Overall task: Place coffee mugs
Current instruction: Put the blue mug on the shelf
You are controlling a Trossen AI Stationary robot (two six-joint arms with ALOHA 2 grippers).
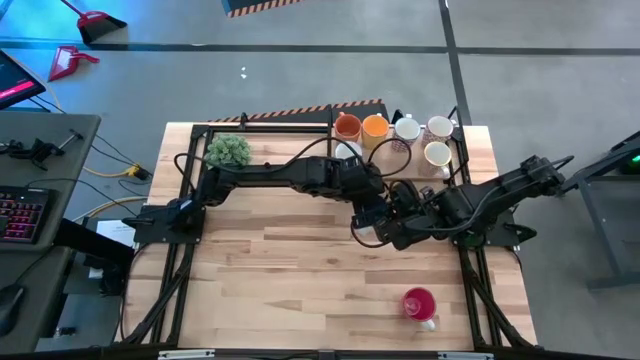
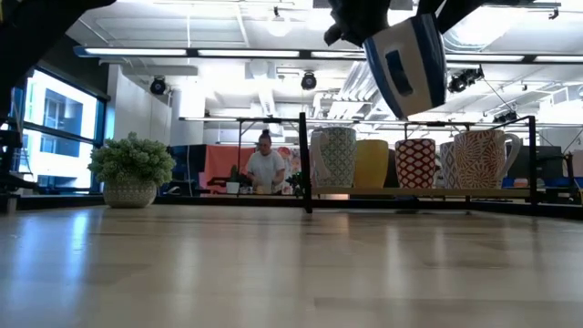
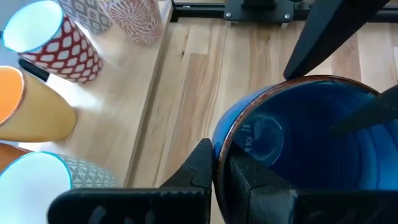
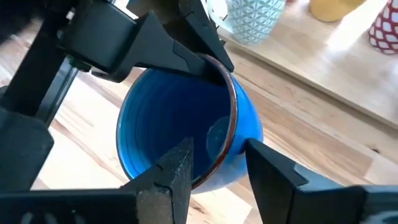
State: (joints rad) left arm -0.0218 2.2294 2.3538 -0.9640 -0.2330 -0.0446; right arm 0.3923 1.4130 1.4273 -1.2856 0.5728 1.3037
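Observation:
A blue mug (image 3: 298, 143) with a brown rim is lifted above the middle of the table, between both grippers (image 1: 370, 231); in the low view it hangs tilted (image 2: 405, 64). My left gripper (image 3: 221, 177) is shut on its rim. My right gripper (image 4: 217, 165) is open, with one finger inside the mug and one outside its wall. A red-pink mug (image 1: 419, 303) lies near the table's near edge. Orange (image 1: 347, 126), yellow-orange (image 1: 374, 126), white and patterned mugs (image 1: 437, 153) stand on a board at the far edge. My left gripper pinches the blue mug's rim (image 3: 225, 140), one finger (image 3: 258, 186) inside and one (image 3: 196, 171) outside. The mug is lifted clear of the table and tilted. My right gripper straddles the opposite wall (image 4: 229, 146); whether its fingers touch it, I cannot tell.
A small green potted plant (image 1: 228, 151) stands at the far left of the table. A dark metal frame (image 1: 270, 122) borders the table and the mug board. Bare wood lies toward the near edge, left of the red-pink mug. A person stands far off in the room (image 2: 265, 169).

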